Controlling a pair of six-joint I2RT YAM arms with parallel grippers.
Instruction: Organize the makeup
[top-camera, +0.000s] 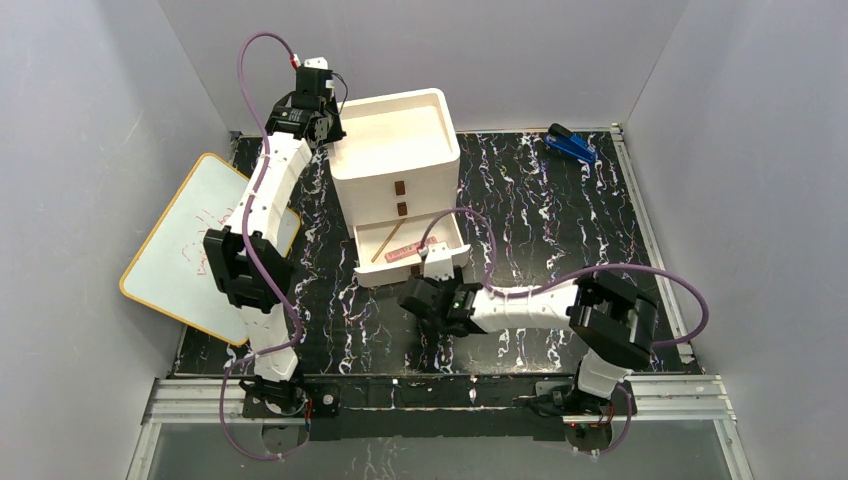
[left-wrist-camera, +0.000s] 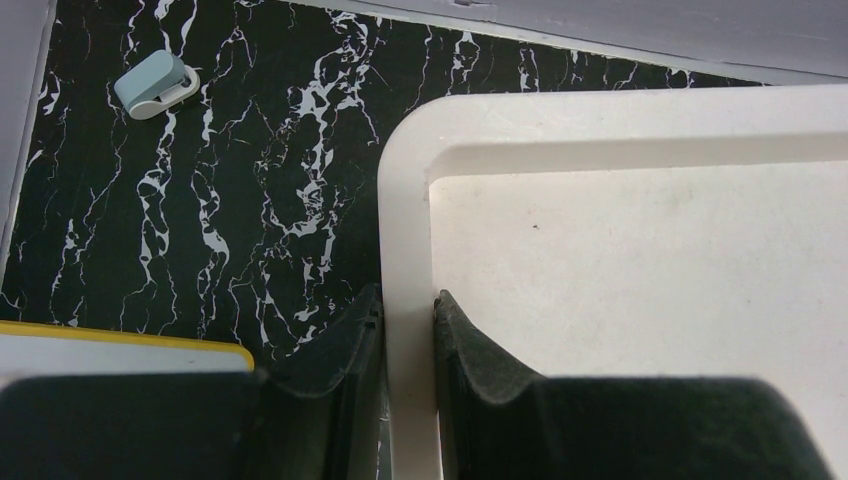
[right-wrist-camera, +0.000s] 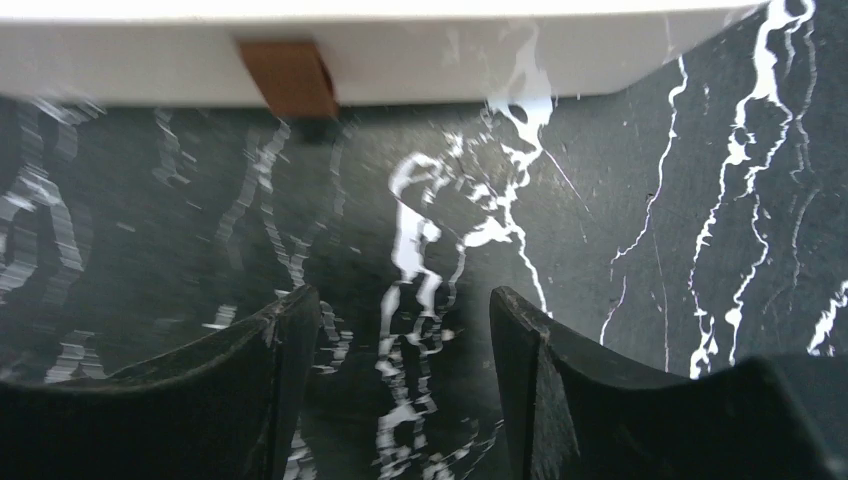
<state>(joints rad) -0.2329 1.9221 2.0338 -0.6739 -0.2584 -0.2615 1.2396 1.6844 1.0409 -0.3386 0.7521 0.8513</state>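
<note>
At 6 o'clock of the scene, the right gripper (right-wrist-camera: 400, 310) hangs low over the black marble table (top-camera: 560, 230). Its fingers (right-wrist-camera: 270, 345) are spread and hold nothing. Just beyond it, toward 12 o'clock, is the front of the bottom drawer (top-camera: 410, 272) with its brown handle (right-wrist-camera: 290, 75).

That drawer stands drawn out from the white organizer (top-camera: 400, 165). Inside it lies the makeup in view: a thin stick (top-camera: 386, 243) set on a slant and a pink piece (top-camera: 405, 253) just beside it, too small to make out further.

At 9 o'clock a whiteboard (top-camera: 190, 245) overhangs the table edge.

At 11 o'clock the left gripper (left-wrist-camera: 408, 300) is clamped on the rim of the organizer's top tray (left-wrist-camera: 405, 200), one finger inside and one outside.

At 1 o'clock, well apart, a blue stapler-like object (top-camera: 572, 145) rests near the far wall.
</note>
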